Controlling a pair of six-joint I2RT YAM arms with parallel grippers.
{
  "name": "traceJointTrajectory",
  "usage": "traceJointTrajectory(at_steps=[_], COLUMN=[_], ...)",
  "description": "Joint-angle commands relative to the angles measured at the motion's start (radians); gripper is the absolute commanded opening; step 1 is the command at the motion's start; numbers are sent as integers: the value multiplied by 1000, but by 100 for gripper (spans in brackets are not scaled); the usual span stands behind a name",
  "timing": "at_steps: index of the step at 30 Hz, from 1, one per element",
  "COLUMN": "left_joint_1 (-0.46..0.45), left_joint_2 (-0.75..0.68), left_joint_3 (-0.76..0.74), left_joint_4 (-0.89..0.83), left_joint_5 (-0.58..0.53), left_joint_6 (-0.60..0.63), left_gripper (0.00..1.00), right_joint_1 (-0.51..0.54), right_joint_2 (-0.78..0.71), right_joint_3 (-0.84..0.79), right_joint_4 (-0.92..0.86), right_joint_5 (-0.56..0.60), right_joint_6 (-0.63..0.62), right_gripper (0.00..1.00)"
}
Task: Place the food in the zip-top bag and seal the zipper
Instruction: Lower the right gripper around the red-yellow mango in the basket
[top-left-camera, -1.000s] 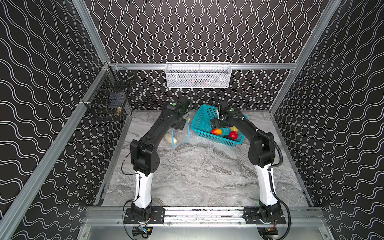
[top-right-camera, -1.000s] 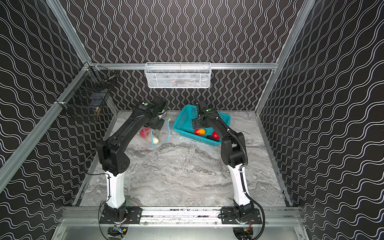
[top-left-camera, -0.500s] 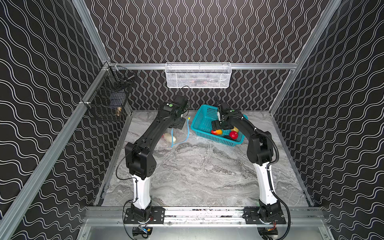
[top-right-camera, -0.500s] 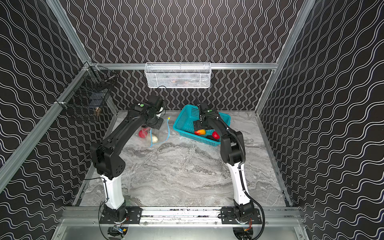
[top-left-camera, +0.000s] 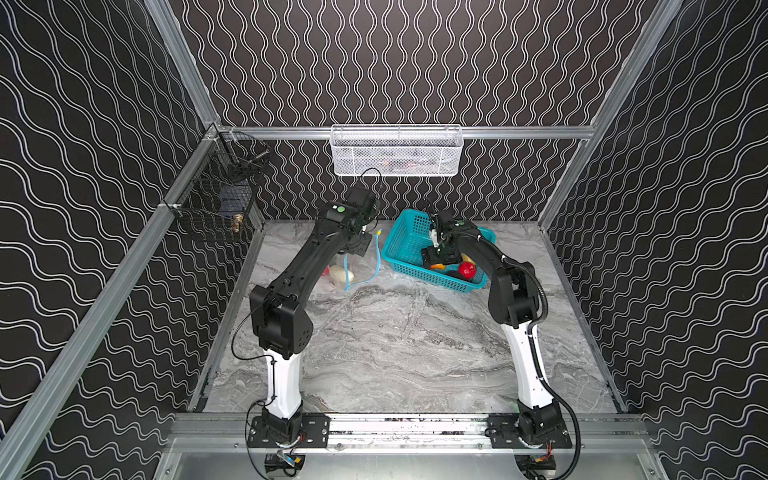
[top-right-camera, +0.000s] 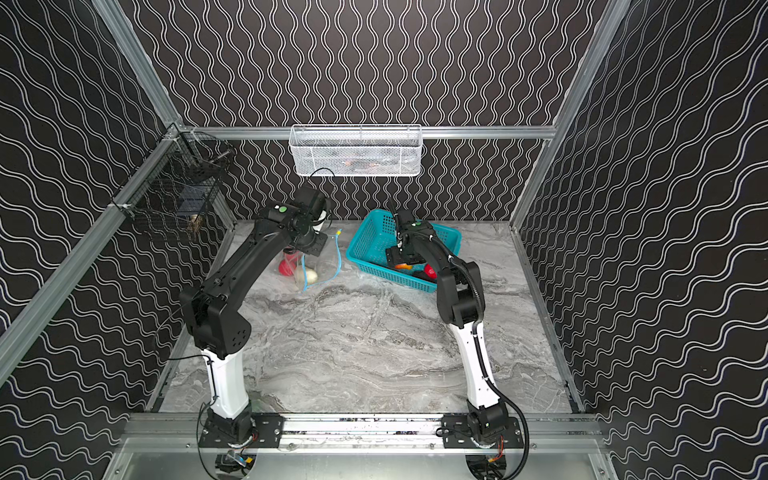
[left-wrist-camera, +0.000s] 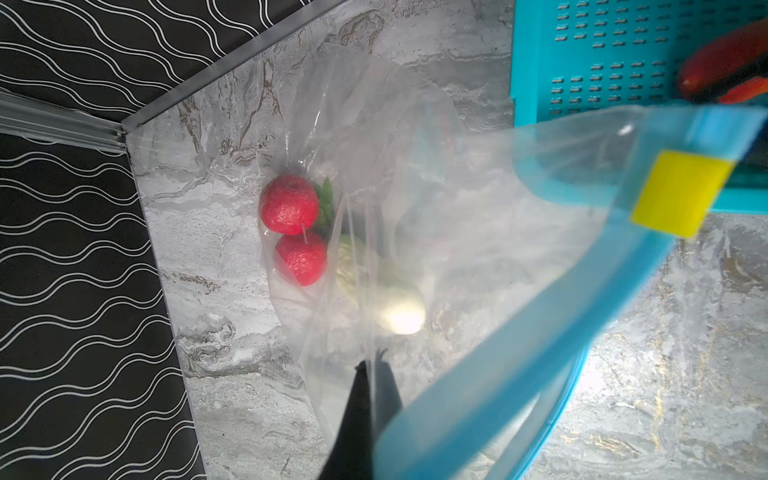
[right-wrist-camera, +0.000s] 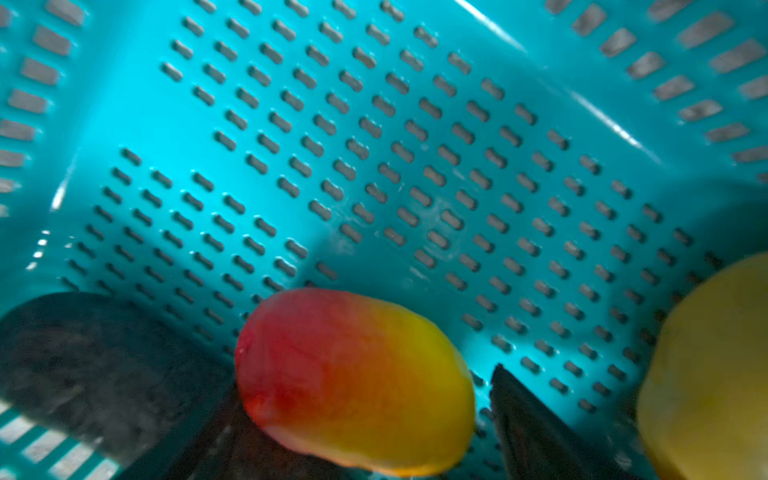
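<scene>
- The left gripper (left-wrist-camera: 371, 368) has its 2 black fingers (left-wrist-camera: 357, 411) pressed together on a fold of the zip-top bag (left-wrist-camera: 415, 174), pinching the clear plastic just below the mouth.
- The bag stands on the marble tabletop (top-left-camera: 395, 332) in the far left part of the cell, just beside the teal perforated basket (top-left-camera: 405, 235). Its mouth is held up and gapes open.
- The zipper (left-wrist-camera: 540, 332) is a light blue strip that loops round the open mouth, unsealed. Its yellow slider (left-wrist-camera: 681, 193) sits at the end nearest the basket.
- Inside the bag, at the bottom, lie 2 red round fruits (left-wrist-camera: 289, 203) touching each other. A leafy green (left-wrist-camera: 326, 199) is tucked against them, and a white-green long vegetable (left-wrist-camera: 380, 291) lies just beside.
- The right gripper (top-left-camera: 439, 262) is down inside the basket with its jaws spread on either side of a red-and-yellow mango-like fruit (right-wrist-camera: 353, 382).
- On 1 side a dark finger (right-wrist-camera: 536, 428) stands apart from the fruit with a strip of basket floor between them. The other side is too dark to tell whether it touches.
- Also in the basket are a yellow-brown potato (right-wrist-camera: 715, 374) near the fruit, a red round fruit (top-left-camera: 467, 270), and a dark blurred piece (right-wrist-camera: 83, 353) whose shape cannot be made out.
</scene>
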Motion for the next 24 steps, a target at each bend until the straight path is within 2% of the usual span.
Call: traceJointTrajectory(at_steps=[1, 8, 12, 15, 24], left_joint_1=[1, 1, 3, 2, 2], left_joint_2=[-1, 2, -11, -6, -12], left_joint_3=[9, 19, 18, 26, 14], left_joint_4=[18, 21, 47, 39, 36], left_joint_5=[-11, -17, -83, -62, -52], left_joint_6=[16, 18, 47, 44, 31], left_gripper=[0, 0, 0, 0, 0], right_joint_1=[0, -3, -10, -21, -60], right_joint_2=[3, -18, -8, -5, -51], right_joint_3=[-4, -9, 21, 28, -22], right_joint_4=[-23, -4, -12, -7, 66], right_joint_5=[8, -5, -21, -54, -154], right_joint_6=[-4, 13, 30, 53, 119], right_gripper=[87, 77, 69, 59, 54])
